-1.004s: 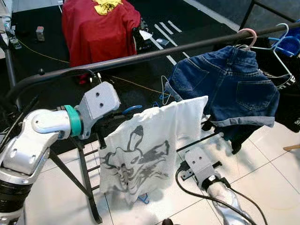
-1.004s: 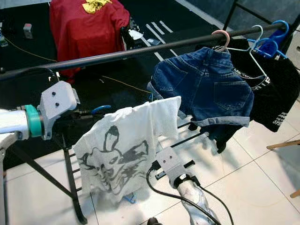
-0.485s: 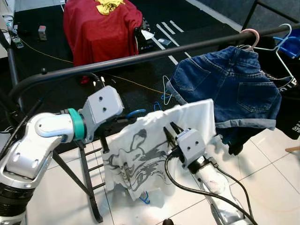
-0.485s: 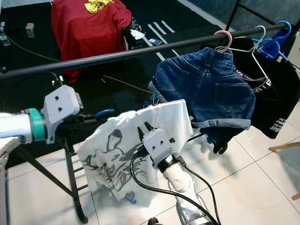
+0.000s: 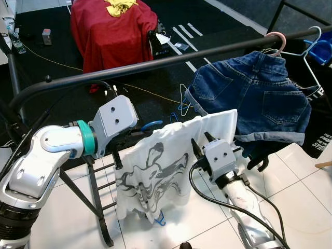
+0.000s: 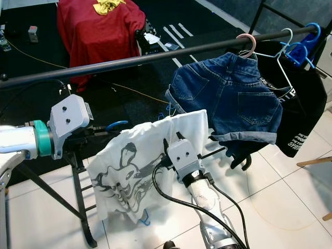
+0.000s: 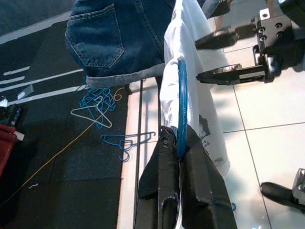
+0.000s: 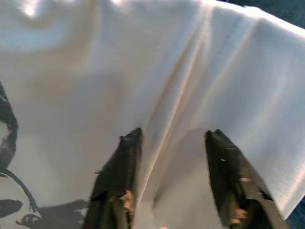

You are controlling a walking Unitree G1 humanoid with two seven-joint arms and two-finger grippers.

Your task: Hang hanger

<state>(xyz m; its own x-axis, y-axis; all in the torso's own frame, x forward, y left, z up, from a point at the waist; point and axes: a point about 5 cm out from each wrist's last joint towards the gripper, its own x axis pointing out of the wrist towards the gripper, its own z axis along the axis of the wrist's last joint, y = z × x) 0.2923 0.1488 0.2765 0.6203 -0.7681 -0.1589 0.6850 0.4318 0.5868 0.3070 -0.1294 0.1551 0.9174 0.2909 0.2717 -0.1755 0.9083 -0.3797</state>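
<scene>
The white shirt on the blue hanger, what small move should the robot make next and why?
Probably ease the right gripper forward and close on the white shirt. Its fingers stand open just short of the cloth, while the left gripper is shut on the blue hanger, well below the rail, so steadying the shirt likely comes before lifting.

A thin white cloth T-shirt (image 5: 171, 166) with a matt black print is seen at the centre, hung on a glossy blue plastic hanger (image 7: 181, 102). Heavy blue denim shorts (image 5: 251, 98) with stitched pockets are shown at the upper right. A smooth, dark, matt metal rail (image 5: 155, 63) crosses the upper frame. Glossy white floor tiles (image 5: 306, 181) are seen at the lower right, dark matt flooring (image 5: 150, 88) above. A soft red cloth (image 5: 111, 31) is draped at the top.
</scene>
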